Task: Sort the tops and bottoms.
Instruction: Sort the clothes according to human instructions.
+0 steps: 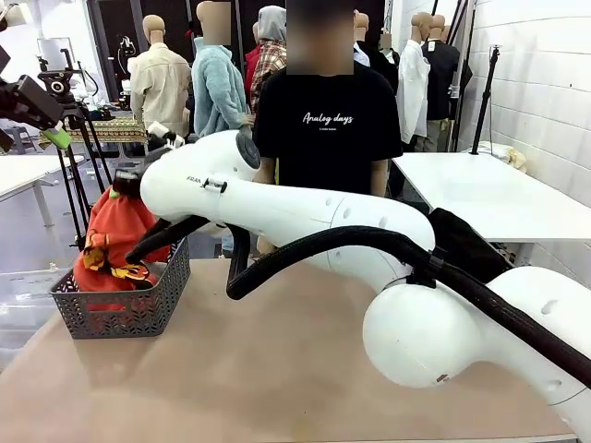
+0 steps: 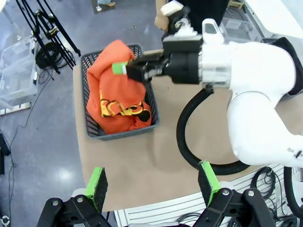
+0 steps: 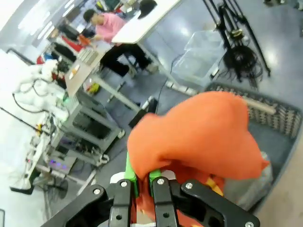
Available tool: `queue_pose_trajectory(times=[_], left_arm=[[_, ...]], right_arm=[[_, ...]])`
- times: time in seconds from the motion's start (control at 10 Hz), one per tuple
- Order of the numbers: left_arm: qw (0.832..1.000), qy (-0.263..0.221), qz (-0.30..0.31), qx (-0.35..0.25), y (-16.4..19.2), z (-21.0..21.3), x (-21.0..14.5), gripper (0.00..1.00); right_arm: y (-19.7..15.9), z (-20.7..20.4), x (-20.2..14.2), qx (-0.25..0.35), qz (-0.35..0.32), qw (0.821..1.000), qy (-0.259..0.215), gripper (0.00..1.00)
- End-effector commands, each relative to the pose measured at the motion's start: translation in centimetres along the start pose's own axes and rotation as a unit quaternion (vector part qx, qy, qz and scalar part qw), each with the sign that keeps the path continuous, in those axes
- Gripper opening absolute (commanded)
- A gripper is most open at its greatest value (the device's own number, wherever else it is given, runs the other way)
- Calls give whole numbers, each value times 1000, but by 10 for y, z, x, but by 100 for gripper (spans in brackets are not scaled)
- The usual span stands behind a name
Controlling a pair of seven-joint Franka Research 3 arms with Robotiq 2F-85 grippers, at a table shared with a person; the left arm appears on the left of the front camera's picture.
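Across the middle of the front view the right arm [image 1: 305,217] reaches from the right side toward the grey basket [image 1: 129,309], which stands at the left end of the brown table [image 1: 277,369]. Beyond the table stands a person [image 1: 328,120] in a black T-shirt lettered "Analog days", just behind the arm's forward link.

At the arm's tip the right gripper [image 2: 130,70] has its fingers pressed together on the orange-red top [image 2: 118,90], pinching a bunch of the cloth at the garment's upper part. From that pinch the top hangs down into the basket, its lower folds heaped inside the walls and spilling against the near rim. A small yellow print [image 2: 120,108] lies on the cloth below the gripper, toward the basket's near wall. In the right wrist view the same orange-red cloth [image 3: 199,135] bulges just ahead of the closed green pads [image 3: 129,165], and the basket's mesh wall shows past it to the right.

Above and back from all this hovers the left gripper [image 2: 154,187], looking down on the basket and the other arm; its two green-padded fingers are spread wide with nothing between them, well apart from the top. In the front view its black body and one green pad [image 1: 57,138] show at the upper left, higher than the basket.
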State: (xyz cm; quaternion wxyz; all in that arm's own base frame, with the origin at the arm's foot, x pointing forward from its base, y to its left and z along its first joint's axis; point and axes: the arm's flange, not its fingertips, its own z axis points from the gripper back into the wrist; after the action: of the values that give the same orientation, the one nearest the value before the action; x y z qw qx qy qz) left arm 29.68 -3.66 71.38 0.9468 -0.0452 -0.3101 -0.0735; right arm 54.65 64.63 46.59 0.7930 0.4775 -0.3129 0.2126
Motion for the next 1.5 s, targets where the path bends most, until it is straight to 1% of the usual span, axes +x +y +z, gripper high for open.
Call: queue_pose_trajectory(times=[0.0,0.1,0.2,0.4,0.5,0.7,1.0,1.1,1.3,1.4], left_arm=[[1000,0,-1,-4,0,1,-1,100],[1000,0,-1,-4,0,1,-1,100],[1000,0,-1,-4,0,1,-1,100],[1000,0,-1,-4,0,1,-1,100],[1000,0,-1,-4,0,1,-1,100],[1000,0,-1,-4,0,1,-1,100],[1000,0,-1,-4,0,1,-1,100],[1000,0,-1,-4,0,1,-1,100],[1000,0,-1,-4,0,1,-1,100],[1000,0,-1,-4,0,1,-1,100]], right_arm=[[-35,-58,9,43,-11,998,51,0],[-49,-77,1,41,-20,996,78,0],[-59,-86,-4,26,-27,994,102,0],[-68,-88,-7,-11,-27,993,115,0],[-67,-88,-6,-22,-22,992,119,3],[-65,-88,-6,-30,-14,991,126,40],[-56,-81,-1,-29,-3,993,115,97],[-52,-78,1,-31,2,994,107,100],[-42,-69,6,-45,14,994,100,100],[-35,-66,7,-52,11,993,105,100]])
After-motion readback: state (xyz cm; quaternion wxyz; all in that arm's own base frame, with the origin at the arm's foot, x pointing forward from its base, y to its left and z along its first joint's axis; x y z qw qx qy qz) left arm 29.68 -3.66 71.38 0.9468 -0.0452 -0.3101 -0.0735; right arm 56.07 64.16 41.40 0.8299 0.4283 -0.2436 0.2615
